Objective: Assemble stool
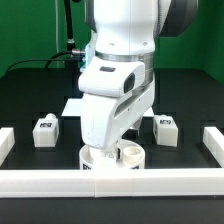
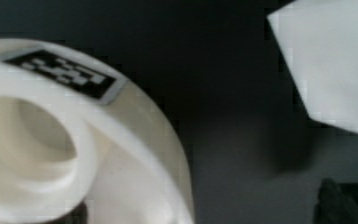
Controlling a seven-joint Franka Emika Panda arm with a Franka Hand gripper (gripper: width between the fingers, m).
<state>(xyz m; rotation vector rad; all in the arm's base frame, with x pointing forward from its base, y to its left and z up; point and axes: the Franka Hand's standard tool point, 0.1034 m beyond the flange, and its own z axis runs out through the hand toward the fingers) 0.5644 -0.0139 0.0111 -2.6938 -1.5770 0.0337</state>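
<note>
Hanging low beside the stool seat (image 1: 133, 157), my claw (image 1: 113, 151) stands spread wide, gripping nothing I can see; it lies right alongside, so I'd stay at this height.

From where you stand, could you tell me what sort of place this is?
Likely a robotics lab bench: black table fenced by white border bars, tag-marked stool legs, green screen behind.
</note>
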